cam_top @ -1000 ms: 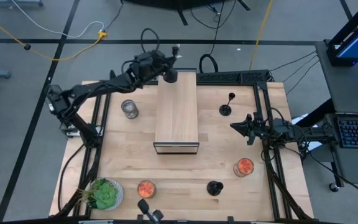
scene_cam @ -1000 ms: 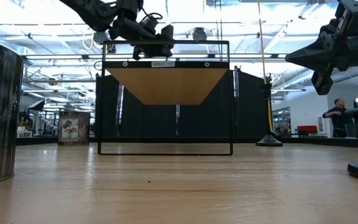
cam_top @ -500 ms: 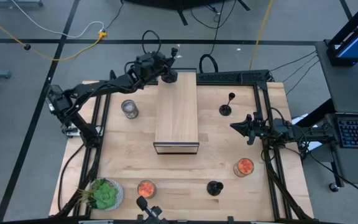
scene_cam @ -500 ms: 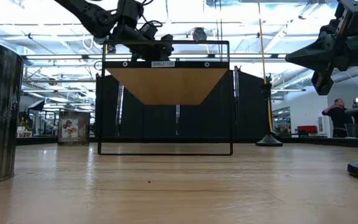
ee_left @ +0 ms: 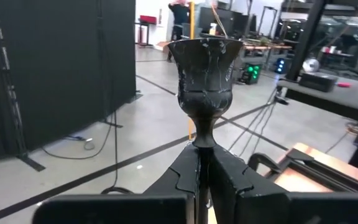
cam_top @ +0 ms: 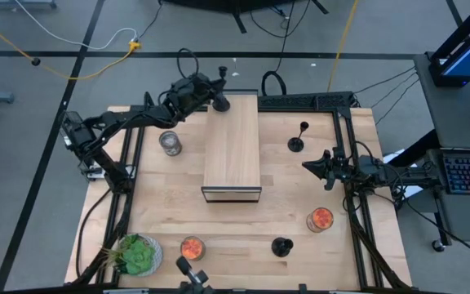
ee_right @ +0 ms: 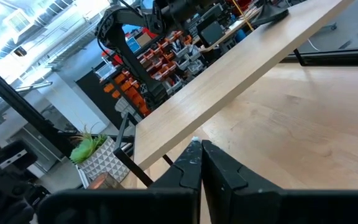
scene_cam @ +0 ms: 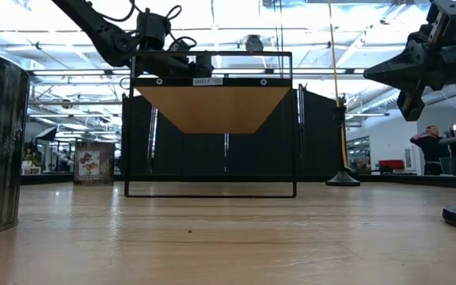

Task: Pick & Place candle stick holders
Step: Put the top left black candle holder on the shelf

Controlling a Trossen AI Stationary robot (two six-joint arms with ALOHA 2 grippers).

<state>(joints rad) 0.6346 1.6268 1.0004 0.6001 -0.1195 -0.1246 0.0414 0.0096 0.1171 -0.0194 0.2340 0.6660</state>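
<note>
Holding one candlestick holder by its thin stem, the left gripper keeps its two fingers pressed almost together, with only the stem between them. In the left wrist view the cup of the holder stands upright just above the fingertips, so the grip is high on the stem; this probably keeps the piece vertical while it is carried. In the high view the base of this holder shows as a dark disc just beside the fingers, at the far left corner of the wooden shelf. I cannot tell whether the base touches the shelf top or hangs a little over it.

The right gripper is fully closed and has nothing between its fingers; it waits near the right edge of the table. A second tall candlestick holder stands just beyond its fingertips, towards the shelf, well apart from the shelf itself. A squat candlestick holder stands at the near side of the table, farther from both grippers.

My judgement is that the shelf top is where the holders go, and that the other two are not yet picked.

A glass jar stands below the left arm, beside the shelf.
</note>
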